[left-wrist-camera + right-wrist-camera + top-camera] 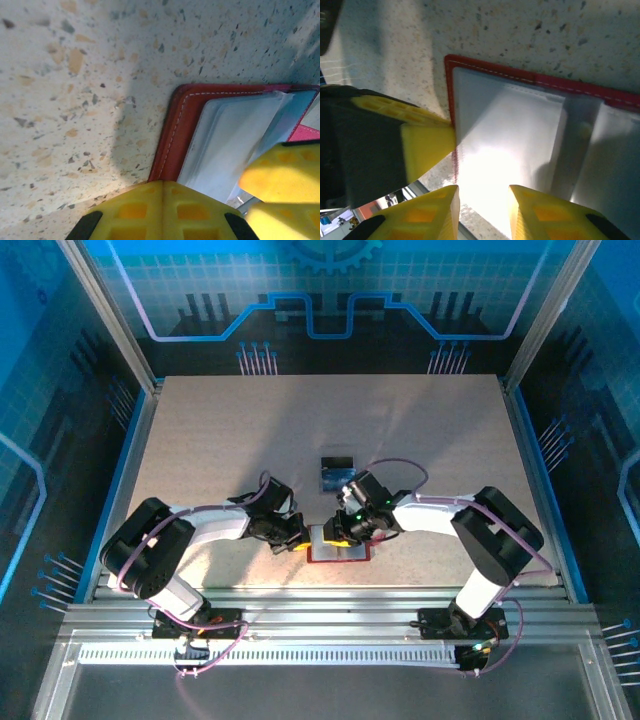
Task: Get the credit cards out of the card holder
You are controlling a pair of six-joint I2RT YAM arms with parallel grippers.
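Observation:
The red card holder (340, 555) lies open near the table's front edge, its pale grey pockets facing up. My left gripper (298, 540) is shut, and its yellow tips (162, 186) press on the holder's red stitched left rim (172, 130). My right gripper (343, 532) hovers over the holder with its jaws open (485, 210), a gap between the fingers. Below that gap sits a clear plastic pocket (520, 135), bright with glare. A black card and a blue card (337, 472) lie flat on the table behind the holder.
The speckled tabletop (220, 440) stretches wide behind and to both sides. The metal rail of the arm bases (320, 600) runs just in front of the holder. Frame posts stand at the table's back corners.

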